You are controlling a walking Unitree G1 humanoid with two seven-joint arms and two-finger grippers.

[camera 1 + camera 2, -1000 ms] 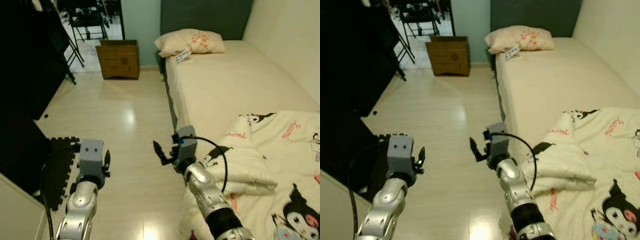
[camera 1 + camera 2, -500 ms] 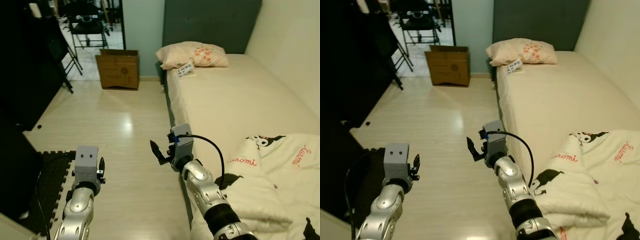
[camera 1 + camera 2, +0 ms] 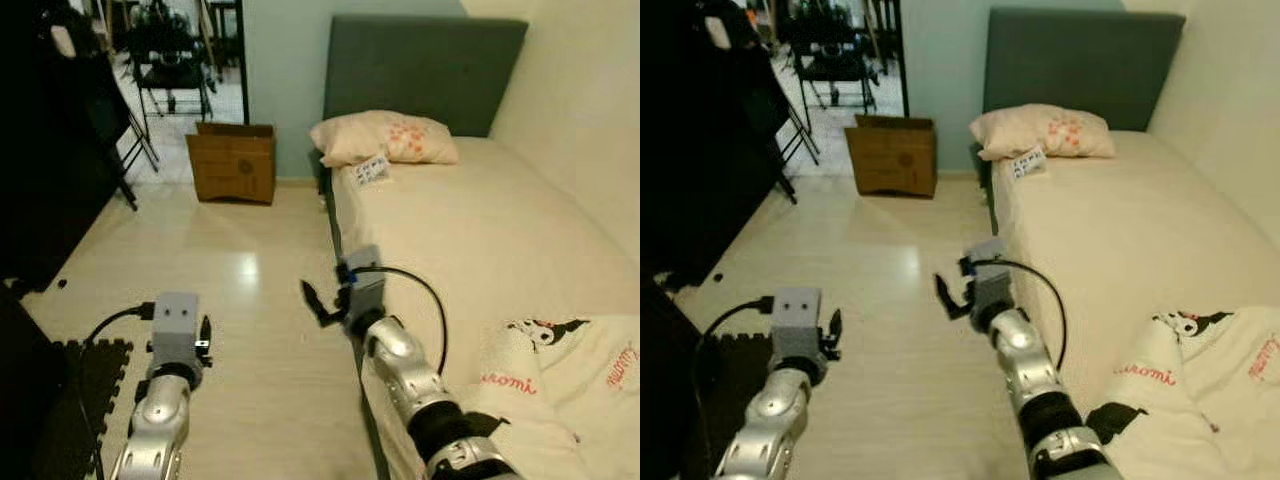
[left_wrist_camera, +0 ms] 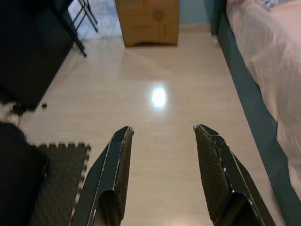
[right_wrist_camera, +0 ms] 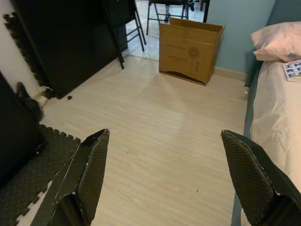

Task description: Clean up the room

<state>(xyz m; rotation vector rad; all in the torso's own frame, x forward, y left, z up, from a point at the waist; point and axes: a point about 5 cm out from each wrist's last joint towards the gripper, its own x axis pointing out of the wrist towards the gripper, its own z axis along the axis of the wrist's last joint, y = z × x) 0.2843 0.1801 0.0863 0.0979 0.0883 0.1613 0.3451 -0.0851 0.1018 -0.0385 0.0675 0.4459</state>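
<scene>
I am holding my left claw (image 4: pixel 162 176) out over the pale wood-plank floor (image 3: pixel 250 260) with its fingers spread apart and gripping nothing, beside the black interlocking foam mat (image 3: pixel 75 400). I am holding my right claw (image 5: pixel 174 183) out with its fingers spread wide and empty, just beside the edge of the cream-sheeted bed (image 3: pixel 470 230). A white cartoon-print blanket (image 3: pixel 570 390) is lying bunched on the near end of that bed, a pink patterned pillow (image 3: pixel 385 137) and a small white printed packet (image 3: pixel 372 169) are lying at its grey headboard end, and a brown cardboard box (image 3: pixel 235 162) is standing on the floor near the doorway.

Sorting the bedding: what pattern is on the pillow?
Pale peach pillow with small pink-red prints; clearest in the right eye view.
</scene>
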